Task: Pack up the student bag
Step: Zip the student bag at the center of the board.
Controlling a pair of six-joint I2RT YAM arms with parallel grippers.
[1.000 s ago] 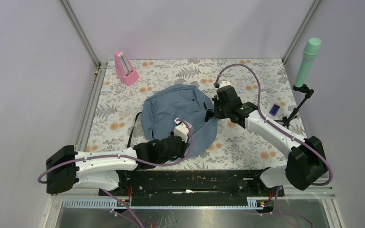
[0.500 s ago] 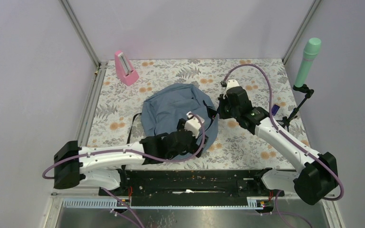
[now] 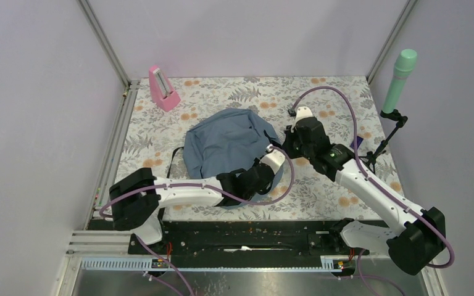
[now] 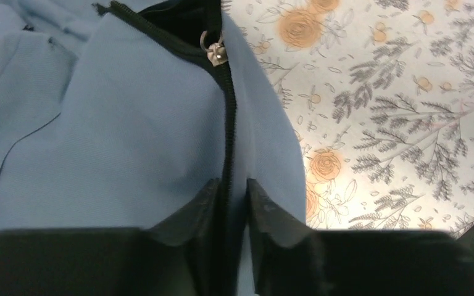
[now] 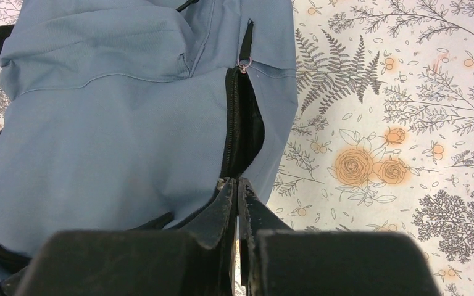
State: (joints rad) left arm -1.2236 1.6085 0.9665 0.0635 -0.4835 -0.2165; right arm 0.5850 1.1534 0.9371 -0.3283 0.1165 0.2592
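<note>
- Top external: student bag mid-table, pink metronome at 11 o'clock.
- Left arm hides its 5 o'clock edge.
- Left gripper slightly parted astride zipper, grip unclear; right gripper closed at opening.

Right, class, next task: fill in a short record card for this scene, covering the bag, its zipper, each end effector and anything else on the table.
bag: soft grey-blue fabric backpack with black straps, lying on the floral-patterned tabletop
zipper: black, partly open
left end effector: jaws straddle the closed zipper stretch; grip unclear
right end effector: shut, at the end of the zipper opening
other: pink wedge-shaped object, far left corner
</note>
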